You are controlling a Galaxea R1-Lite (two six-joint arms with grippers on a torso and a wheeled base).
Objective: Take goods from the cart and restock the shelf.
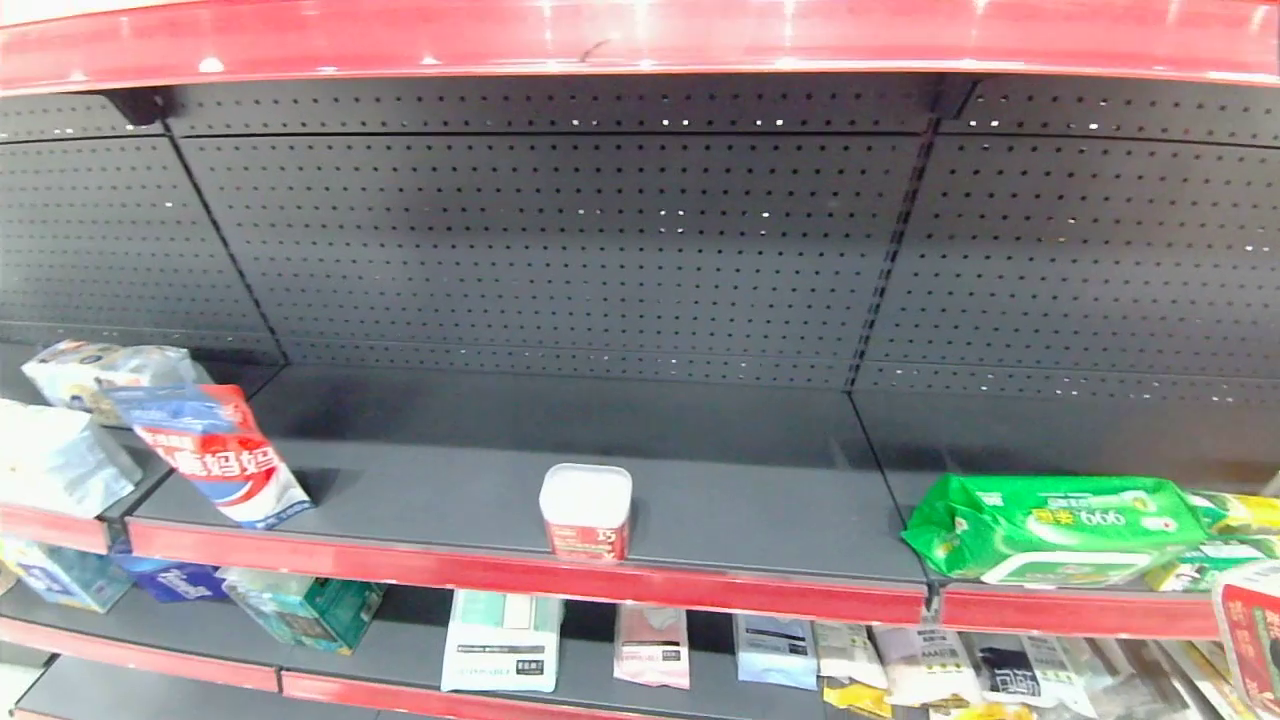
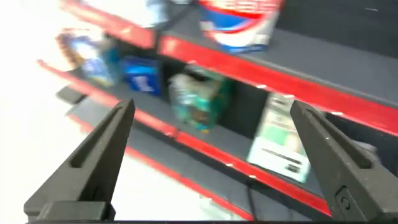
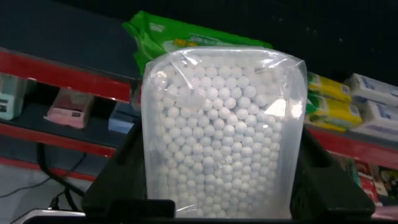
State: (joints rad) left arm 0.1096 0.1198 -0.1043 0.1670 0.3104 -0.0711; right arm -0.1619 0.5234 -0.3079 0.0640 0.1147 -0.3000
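Note:
My right gripper (image 3: 217, 199) is shut on a clear tub of white cotton swabs, held upright in front of the shelf's lower right part. My left gripper (image 2: 211, 162) stands open with nothing between its fingers, facing the lower shelves at the left. On the middle shelf board (image 1: 700, 520) stands a small white and red tub (image 1: 586, 512) near the front edge. A red, white and blue pouch (image 1: 222, 455) leans at the left. A green pack of wipes (image 1: 1050, 525) lies at the right; the same green pack (image 3: 186, 37) sits behind the swab tub.
The shelf has a red front rail (image 1: 520, 575) and a perforated back wall (image 1: 560, 240). White and pale bags (image 1: 60, 450) lie at far left. The lower shelf holds boxes and pouches (image 1: 500, 640). Yellow and white packs (image 3: 348, 99) sit right of the green pack.

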